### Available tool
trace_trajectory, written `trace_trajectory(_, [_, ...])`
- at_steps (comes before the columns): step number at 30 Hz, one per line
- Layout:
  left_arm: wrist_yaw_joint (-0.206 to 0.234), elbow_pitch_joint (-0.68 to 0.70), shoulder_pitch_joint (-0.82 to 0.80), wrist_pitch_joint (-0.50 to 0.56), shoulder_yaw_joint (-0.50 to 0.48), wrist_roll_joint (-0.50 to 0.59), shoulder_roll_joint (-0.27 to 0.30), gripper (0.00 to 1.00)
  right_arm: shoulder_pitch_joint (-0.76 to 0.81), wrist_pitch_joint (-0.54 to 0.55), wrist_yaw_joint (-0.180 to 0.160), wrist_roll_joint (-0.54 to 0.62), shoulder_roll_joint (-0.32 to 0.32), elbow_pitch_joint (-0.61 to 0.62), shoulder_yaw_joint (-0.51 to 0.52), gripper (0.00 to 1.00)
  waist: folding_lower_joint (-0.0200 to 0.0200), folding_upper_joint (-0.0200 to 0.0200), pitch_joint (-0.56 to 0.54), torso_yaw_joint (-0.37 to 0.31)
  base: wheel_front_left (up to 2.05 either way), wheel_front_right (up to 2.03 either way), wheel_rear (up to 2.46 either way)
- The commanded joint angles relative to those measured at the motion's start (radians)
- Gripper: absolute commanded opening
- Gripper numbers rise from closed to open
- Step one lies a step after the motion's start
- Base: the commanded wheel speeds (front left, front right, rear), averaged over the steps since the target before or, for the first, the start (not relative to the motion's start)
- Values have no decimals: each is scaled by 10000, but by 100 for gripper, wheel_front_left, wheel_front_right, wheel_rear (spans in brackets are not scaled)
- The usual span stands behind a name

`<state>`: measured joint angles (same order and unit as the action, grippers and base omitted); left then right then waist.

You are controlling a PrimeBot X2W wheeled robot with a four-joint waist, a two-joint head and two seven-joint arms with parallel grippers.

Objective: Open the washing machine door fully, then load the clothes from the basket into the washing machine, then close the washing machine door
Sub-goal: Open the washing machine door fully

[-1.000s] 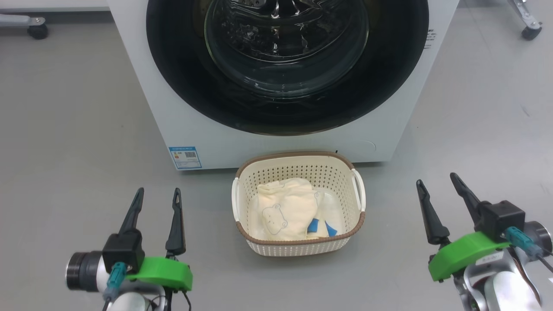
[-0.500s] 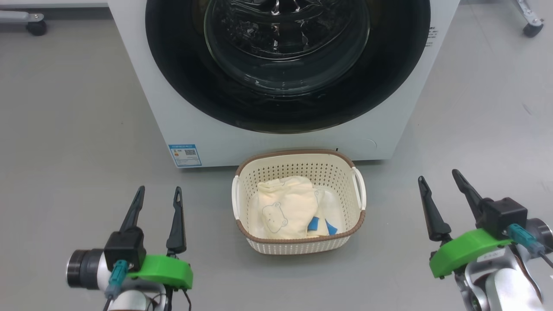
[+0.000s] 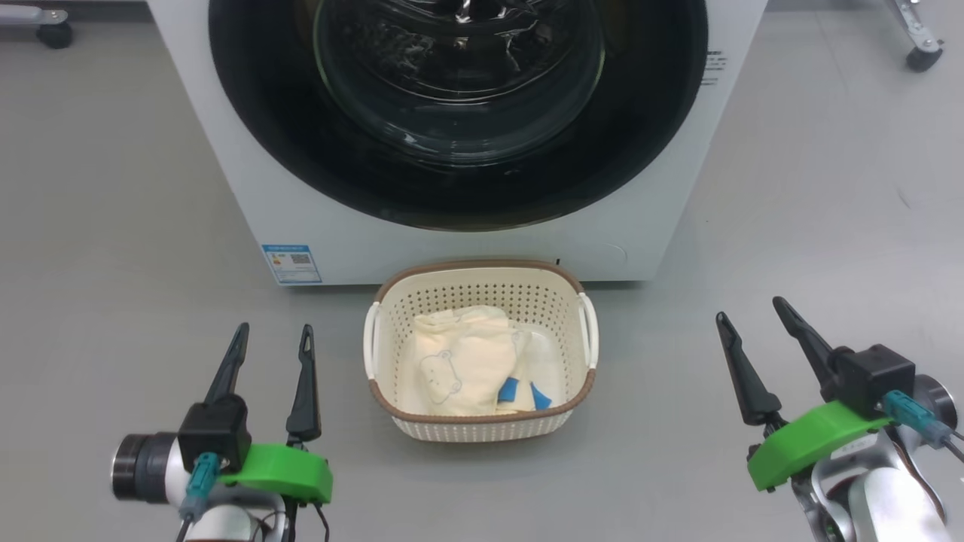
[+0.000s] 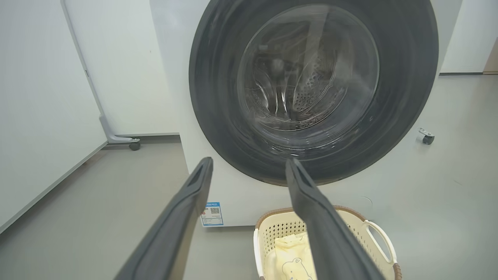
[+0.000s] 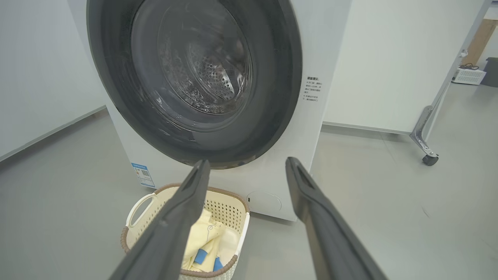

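Observation:
The white washing machine (image 3: 226, 181) stands straight ahead with its round black-rimmed door (image 3: 248, 113) shut against the front. On the floor before it sits the cream basket (image 3: 482, 429) holding cream-yellow clothes (image 3: 459, 361) with a bear face and blue cuffs. My left gripper (image 3: 273, 336) hovers open to the basket's left, nothing between its fingers. My right gripper (image 3: 748, 312) hovers open to the basket's right, also empty. The left wrist view shows the door (image 4: 218, 116) and the basket (image 4: 365, 229) past the open gripper (image 4: 249, 165). The right wrist view shows the door (image 5: 280, 97), basket (image 5: 155, 210) and clothes (image 5: 212, 237).
Grey floor surrounds the machine and basket. A blue energy sticker (image 3: 291, 263) marks the machine's lower left corner. Castor wheels (image 3: 923, 57) of white panels stand at the far right, and another castor (image 3: 54, 33) at the far left.
The head camera has shifted, so machine and basket sit further left in the picture. Both grippers stay open and in much the same places.

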<state>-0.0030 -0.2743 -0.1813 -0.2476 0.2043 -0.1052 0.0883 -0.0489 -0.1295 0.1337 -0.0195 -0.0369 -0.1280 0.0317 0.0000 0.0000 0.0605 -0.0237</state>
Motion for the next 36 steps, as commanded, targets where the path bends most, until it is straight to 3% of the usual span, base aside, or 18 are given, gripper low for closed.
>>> trace_trajectory(1, [13,354,-548,-141,-314,80,163,100,-480,-137,-30,-92,-133,308,-158,100,0,0,7,-7,123,123,-246])
trace_trajectory(22, [-25,370,-596,-141,-297,-4,126,100,-529,-245,-30,-175,-133,302,17,100,0,0,83,-60,119,119,-238])
trace_trajectory(36, [-155,439,-501,-141,-221,4,130,100,-464,-218,-30,-241,-133,257,32,100,0,0,12,-42,31,31,-61])
